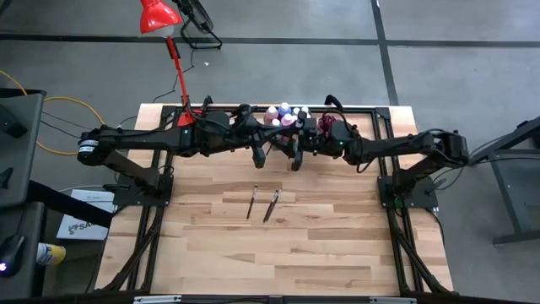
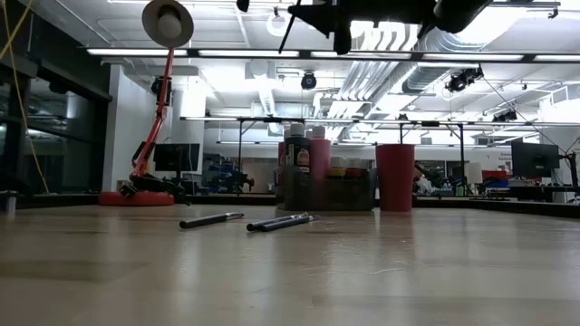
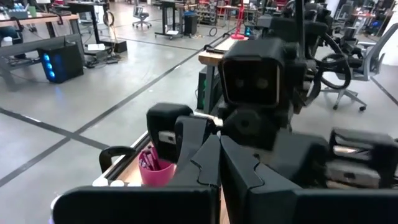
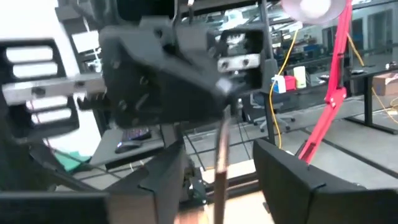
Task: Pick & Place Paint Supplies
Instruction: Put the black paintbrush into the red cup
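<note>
Nearest, well in front of the grey bin [image 2: 349, 195]: three loose paintbrushes [image 1: 253, 201] [image 1: 271, 205], flat on the desk [image 1: 295, 253], two together and touching, one apart.

Above the desk, just in front of the bin: left gripper [image 1: 260, 154] and right gripper [image 1: 295, 158], raised clear of the surface and facing each other closely. Both arms stretched nearly straight in from their own sides, meeting at the middle.

Left jaws pressed together on a thin dark paintbrush [image 4: 219, 174] that hangs straight down. Right jaws spread wide to either side of that handle, not touching it.

In the bin: paint bottles [image 1: 283, 114] standing upright, with pink and white caps showing from above.

Just beside the bin, on the right arm's side: red cup [image 2: 395, 177], upright, with more brushes in it.

Beyond the bin, towards the left arm's side: red lamp [image 1: 160, 17], base by the desk's back edge, shade out past it.
</note>
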`<control>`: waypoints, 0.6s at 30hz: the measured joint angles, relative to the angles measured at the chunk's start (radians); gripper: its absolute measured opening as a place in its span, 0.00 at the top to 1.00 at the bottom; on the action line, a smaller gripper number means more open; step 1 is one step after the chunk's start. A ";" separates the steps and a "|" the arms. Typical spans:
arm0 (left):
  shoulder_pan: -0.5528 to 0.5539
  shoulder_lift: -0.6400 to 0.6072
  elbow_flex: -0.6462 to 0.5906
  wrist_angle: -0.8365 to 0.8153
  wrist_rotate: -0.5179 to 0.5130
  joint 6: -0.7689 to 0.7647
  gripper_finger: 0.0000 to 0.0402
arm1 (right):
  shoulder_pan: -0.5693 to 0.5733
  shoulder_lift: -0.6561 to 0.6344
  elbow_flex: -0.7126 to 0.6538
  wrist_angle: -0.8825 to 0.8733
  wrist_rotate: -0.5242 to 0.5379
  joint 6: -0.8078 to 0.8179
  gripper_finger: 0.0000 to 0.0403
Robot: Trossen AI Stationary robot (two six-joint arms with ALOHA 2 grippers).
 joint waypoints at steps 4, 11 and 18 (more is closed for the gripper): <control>0.000 0.000 0.000 0.001 0.000 0.002 1.00 | -0.005 -0.003 0.001 -0.009 0.002 0.000 0.68; 0.000 0.000 0.000 -0.001 -0.001 0.002 1.00 | -0.004 -0.003 0.001 -0.014 -0.007 0.001 0.96; 0.000 0.000 0.000 -0.014 -0.024 0.054 0.96 | -0.003 -0.030 0.003 -0.101 0.055 0.001 0.97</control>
